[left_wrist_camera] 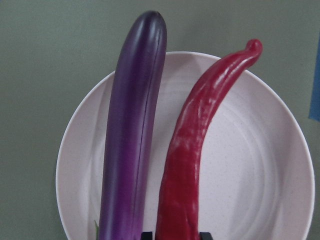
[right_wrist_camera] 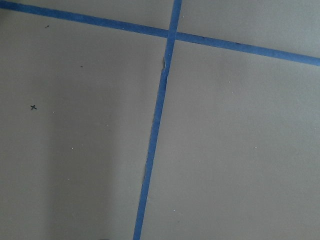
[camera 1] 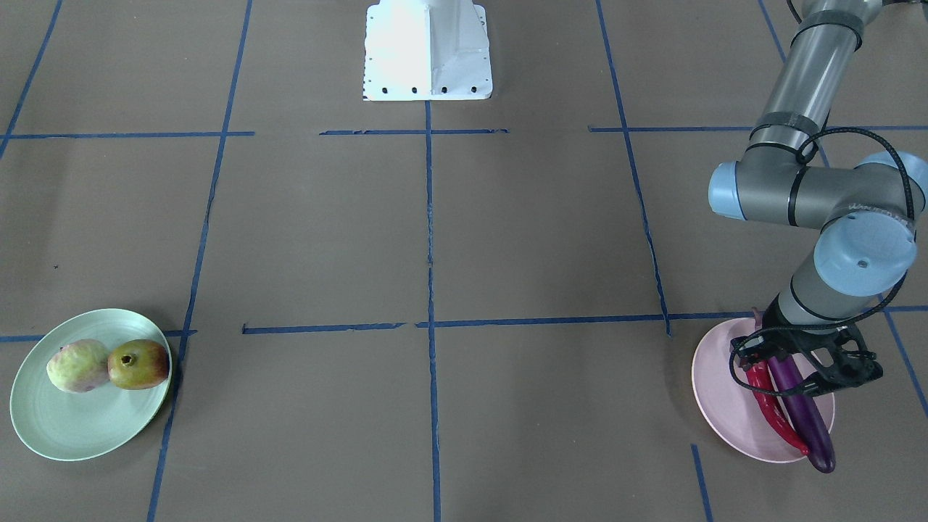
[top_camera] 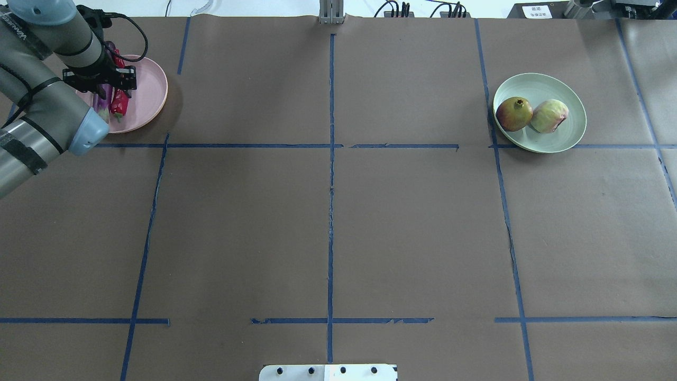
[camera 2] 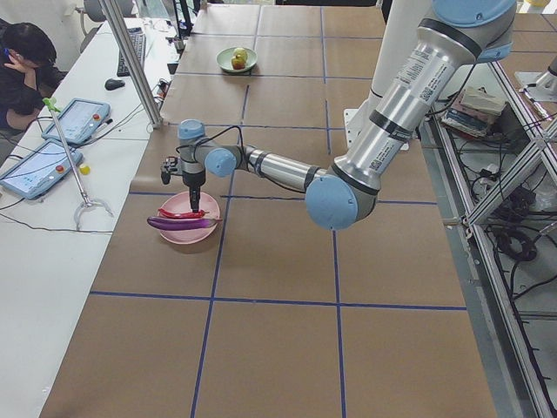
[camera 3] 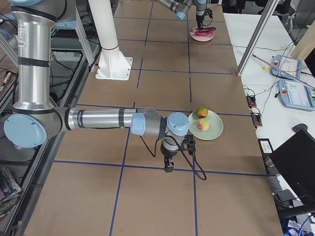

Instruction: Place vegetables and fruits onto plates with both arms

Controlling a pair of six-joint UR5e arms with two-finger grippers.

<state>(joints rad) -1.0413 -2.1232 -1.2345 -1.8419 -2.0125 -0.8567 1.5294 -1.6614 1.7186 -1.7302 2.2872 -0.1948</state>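
The pink plate (camera 1: 718,395) holds the purple eggplant (camera 1: 806,417) and the red chili pepper (camera 1: 774,407) side by side. The eggplant's tip overhangs the rim. My left gripper (camera 1: 761,366) stands over the plate, its fingertips (left_wrist_camera: 148,234) half open at the chili's thick stem end (left_wrist_camera: 177,200). The mint green plate (camera 1: 72,428) holds the pale green fruit (camera 1: 77,366) and the orange-red fruit (camera 1: 138,364), which touch. My right gripper (camera 3: 169,168) hangs low over the bare table beside the green plate (camera 3: 214,132). It is open.
The white base block (camera 1: 428,51) stands at the table's robot side. Blue tape lines (top_camera: 330,159) grid the brown table. A side bench holds tablets (camera 2: 74,117), with a seated person (camera 2: 22,61) and a metal post (camera 2: 130,61).
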